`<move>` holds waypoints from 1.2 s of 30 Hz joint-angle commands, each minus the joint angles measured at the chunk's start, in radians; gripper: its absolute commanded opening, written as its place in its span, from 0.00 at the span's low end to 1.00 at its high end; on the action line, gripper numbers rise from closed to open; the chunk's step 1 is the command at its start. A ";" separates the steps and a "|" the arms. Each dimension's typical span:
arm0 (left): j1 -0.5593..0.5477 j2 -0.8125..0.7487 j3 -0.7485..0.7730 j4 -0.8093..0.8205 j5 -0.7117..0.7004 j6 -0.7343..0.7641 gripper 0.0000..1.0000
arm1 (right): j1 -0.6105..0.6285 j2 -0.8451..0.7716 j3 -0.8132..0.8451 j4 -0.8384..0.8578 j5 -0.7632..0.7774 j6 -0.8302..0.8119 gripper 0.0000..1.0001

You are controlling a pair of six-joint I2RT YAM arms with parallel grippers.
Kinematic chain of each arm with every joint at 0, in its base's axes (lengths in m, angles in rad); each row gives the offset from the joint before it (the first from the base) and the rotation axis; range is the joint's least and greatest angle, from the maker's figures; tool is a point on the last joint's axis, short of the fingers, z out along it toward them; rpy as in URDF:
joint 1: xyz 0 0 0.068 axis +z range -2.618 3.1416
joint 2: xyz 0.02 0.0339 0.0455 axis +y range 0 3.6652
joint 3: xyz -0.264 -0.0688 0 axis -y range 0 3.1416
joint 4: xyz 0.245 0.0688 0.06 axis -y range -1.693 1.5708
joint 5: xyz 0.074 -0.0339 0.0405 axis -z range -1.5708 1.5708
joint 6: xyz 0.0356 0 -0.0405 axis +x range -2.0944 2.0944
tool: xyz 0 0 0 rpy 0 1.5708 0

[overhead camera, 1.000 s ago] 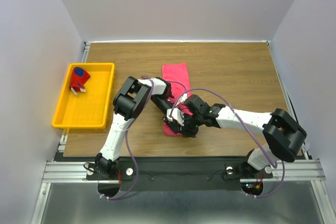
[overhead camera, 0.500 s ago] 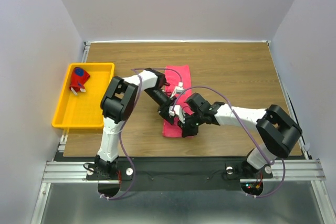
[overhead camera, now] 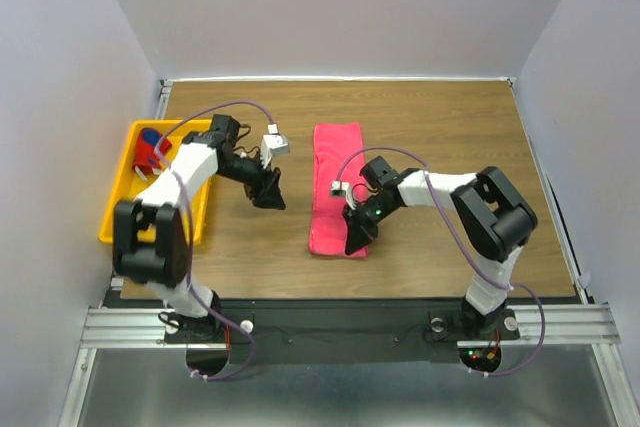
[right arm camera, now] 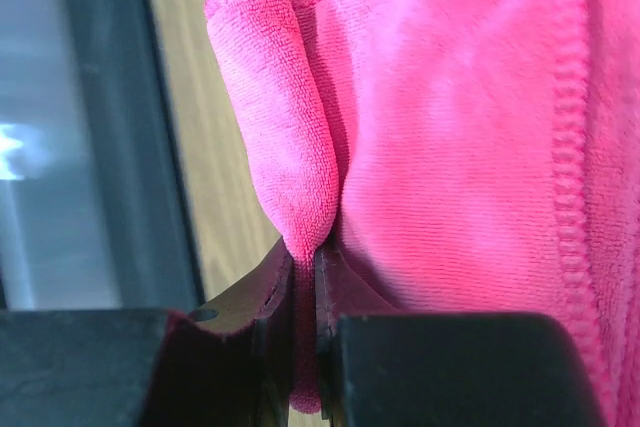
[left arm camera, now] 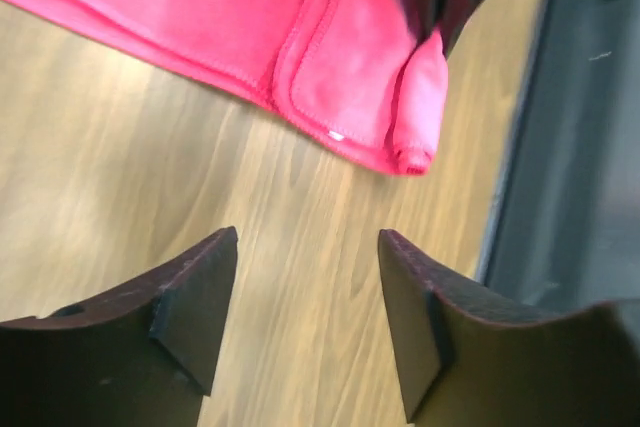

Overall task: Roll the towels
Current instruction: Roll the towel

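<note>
Wooden and brown: looking down on a table point(overhead camera: 450, 127) with the pink towel point(overhead camera: 334, 177) lying long and flat on it. Spotting a yellow tray point(overhead camera: 140, 212) well left of the pink towel. Pinching a small fold at the near end of the pink towel with the right gripper point(overhead camera: 356, 239), fingers squeezing tight on it. Hanging the left gripper point(overhead camera: 270, 197) left of the pink towel, touching nothing, fingers spread apart. Finding the red and blue object point(overhead camera: 151, 150) far left of the pink towel, in the tray's far corner.
</note>
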 commanded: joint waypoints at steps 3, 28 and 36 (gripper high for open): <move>-0.192 -0.470 -0.295 0.419 -0.379 -0.061 0.76 | -0.080 0.111 0.077 -0.096 -0.244 0.023 0.06; -0.952 -0.281 -0.625 0.967 -0.927 -0.070 0.65 | -0.115 0.267 0.164 -0.150 -0.303 0.088 0.11; -0.952 -0.227 -0.639 0.977 -0.978 -0.083 0.38 | -0.115 0.252 0.172 -0.176 -0.272 0.062 0.11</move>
